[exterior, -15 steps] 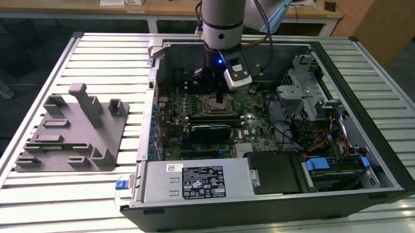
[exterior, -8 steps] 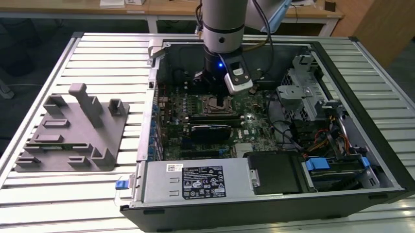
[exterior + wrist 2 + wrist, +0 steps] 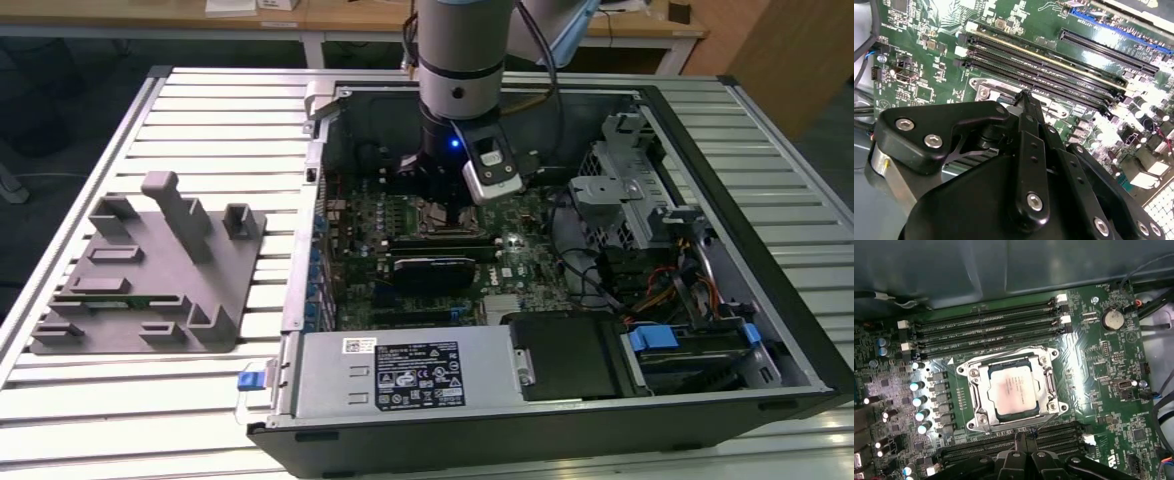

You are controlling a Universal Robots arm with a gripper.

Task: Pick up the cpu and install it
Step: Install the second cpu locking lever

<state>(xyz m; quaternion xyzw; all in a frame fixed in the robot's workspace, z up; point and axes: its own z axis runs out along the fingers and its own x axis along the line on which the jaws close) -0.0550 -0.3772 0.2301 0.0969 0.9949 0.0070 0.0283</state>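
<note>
Gripper (image 3: 1024, 436) hovers beside socketed cpu (image 3: 1013, 389).

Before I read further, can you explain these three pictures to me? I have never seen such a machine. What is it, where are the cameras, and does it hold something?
It is a robot arm reaching into an open computer case that lies on a slatted table. The exterior view looks at the whole scene from off the arm. Both wrist views come from cameras riding on the arm, looking down at the green motherboard. The black metal part in the second wrist view is the pincer. In the first wrist view the cpu, a silvery square chip, sits in its socket frame, so it appears already placed. A grey fixture lies on the table beside the case. Whether the pincer holds anything cannot be seen.
</note>
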